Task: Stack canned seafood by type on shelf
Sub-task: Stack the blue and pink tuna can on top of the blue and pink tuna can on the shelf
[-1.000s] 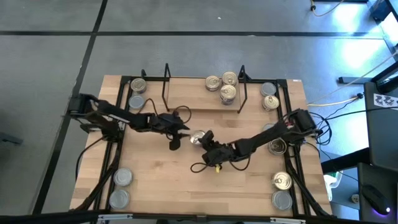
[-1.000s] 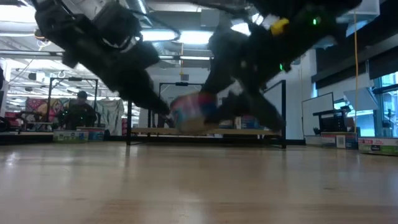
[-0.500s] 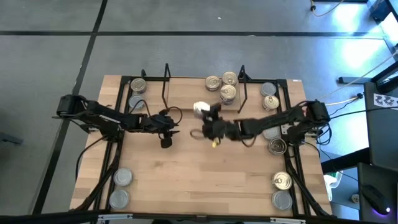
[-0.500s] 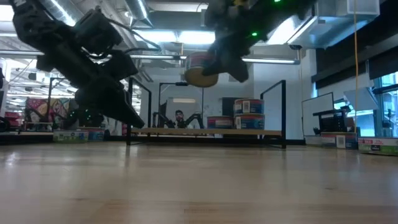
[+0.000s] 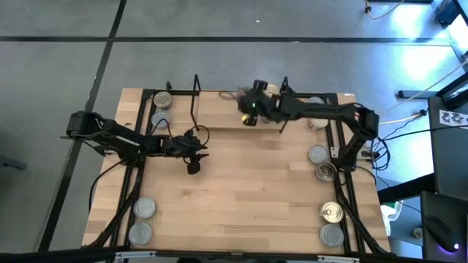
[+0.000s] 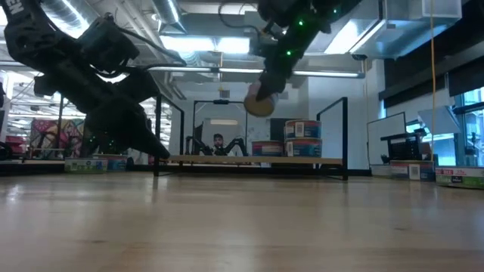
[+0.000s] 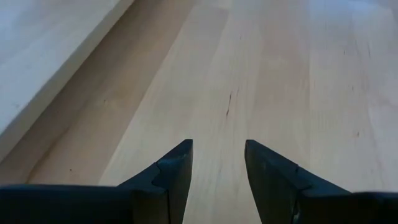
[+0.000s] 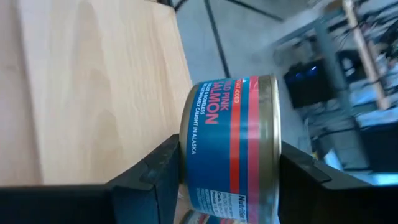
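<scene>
Blue, with a red band and a gold rim: that is the can [image 8: 231, 146] I see clamped between my right gripper's [image 8: 225, 163] two dark fingers [image 8: 166, 168], one finger on its top and one on its base, label reading pink salmon. From above, the right gripper [image 5: 251, 106] is out at about twelve o'clock on the table [image 5: 241, 190], over the shelf [image 5: 219, 109], just beside the cans already standing there [image 5: 268, 109]. In the low view the held can [image 6: 259, 105] hangs well above the shelf board [image 6: 249, 159], tilted, with its pale underside showing, and the stacked cans [image 6: 303, 139] sit on the board past it, toward three o'clock.

My left gripper [image 5: 193, 156] waits near the table's middle, toward nine o'clock, clear of the shelf. Its wrist camera shows the two fingers [image 7: 177, 171] parted with bare wood between them, holding nothing.

Other cans lie off the shelf. One gold-topped and one grey-topped can [image 5: 161, 109] sit at about ten o'clock outside the shelf's black wire end frame [image 5: 195, 98]. More are at two o'clock [image 5: 316, 113], at three o'clock [image 5: 322, 164], at five o'clock [image 5: 332, 223] and at seven o'clock [image 5: 141, 219]. I cannot tell the tops of the cans under the right arm.

Beyond the table, a person [image 6: 218, 143] shows in the room behind the shelf.
</scene>
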You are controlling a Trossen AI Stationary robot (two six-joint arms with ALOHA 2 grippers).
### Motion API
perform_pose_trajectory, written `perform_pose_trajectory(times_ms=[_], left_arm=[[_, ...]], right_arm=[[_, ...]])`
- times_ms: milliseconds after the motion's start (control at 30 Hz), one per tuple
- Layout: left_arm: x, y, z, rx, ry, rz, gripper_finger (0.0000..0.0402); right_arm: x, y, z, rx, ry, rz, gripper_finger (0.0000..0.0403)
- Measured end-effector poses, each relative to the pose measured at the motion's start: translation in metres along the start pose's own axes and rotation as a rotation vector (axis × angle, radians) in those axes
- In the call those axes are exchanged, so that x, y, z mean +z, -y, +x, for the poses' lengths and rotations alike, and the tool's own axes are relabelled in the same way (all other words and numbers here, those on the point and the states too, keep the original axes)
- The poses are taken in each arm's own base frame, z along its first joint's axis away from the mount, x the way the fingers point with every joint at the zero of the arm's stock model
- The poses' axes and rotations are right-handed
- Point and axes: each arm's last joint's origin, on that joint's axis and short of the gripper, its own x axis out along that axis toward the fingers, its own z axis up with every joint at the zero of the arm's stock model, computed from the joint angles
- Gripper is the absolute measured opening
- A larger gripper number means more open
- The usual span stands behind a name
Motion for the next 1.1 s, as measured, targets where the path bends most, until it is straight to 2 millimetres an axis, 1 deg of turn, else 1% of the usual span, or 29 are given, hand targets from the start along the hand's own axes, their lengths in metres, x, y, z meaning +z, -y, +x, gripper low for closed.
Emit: perform_pose_trajectory(times_ms=[200, 333, 433, 567, 800, 933, 1033, 1067, 1100], left_arm=[[0.000, 0.000, 0.000, -0.001, -0.004, -0.027, 0.0145], [0.000, 0.000, 0.000, -0.001, -0.004, -0.030, 0.0145], [0.000, 0.000, 0.000, -0.002, -0.002, -0.033, 0.0145], [0.001, 0.001, 0.000, -0.003, 0.001, -0.040, 0.0145], [0.001, 0.001, 0.000, -0.003, 0.001, -0.046, 0.0145], [0.001, 0.001, 0.000, -0.003, 0.002, -0.047, 0.0145], [0.001, 0.001, 0.000, -0.003, 0.002, -0.046, 0.0145], [0.001, 0.001, 0.000, -0.003, 0.002, -0.046, 0.0145], [0.001, 0.001, 0.000, -0.003, 0.002, -0.045, 0.0145]], right_arm=[[-0.018, 0.030, 0.017, 0.029, -0.023, 0.117, 0.0188], [-0.024, 0.037, 0.028, 0.061, -0.013, 0.163, 0.0188], [-0.027, 0.036, 0.038, 0.057, -0.021, 0.167, 0.0188], [-0.032, 0.029, 0.051, 0.056, -0.062, 0.142, 0.0188], [-0.038, 0.019, 0.072, -0.024, -0.129, 0.079, 0.0188], [-0.039, 0.016, 0.077, -0.022, -0.132, 0.055, 0.0188], [-0.039, 0.016, 0.077, -0.033, -0.147, 0.045, 0.0188], [-0.039, 0.016, 0.077, -0.033, -0.148, 0.034, 0.0190], [-0.039, 0.016, 0.077, -0.032, -0.148, 0.026, 0.0202]])
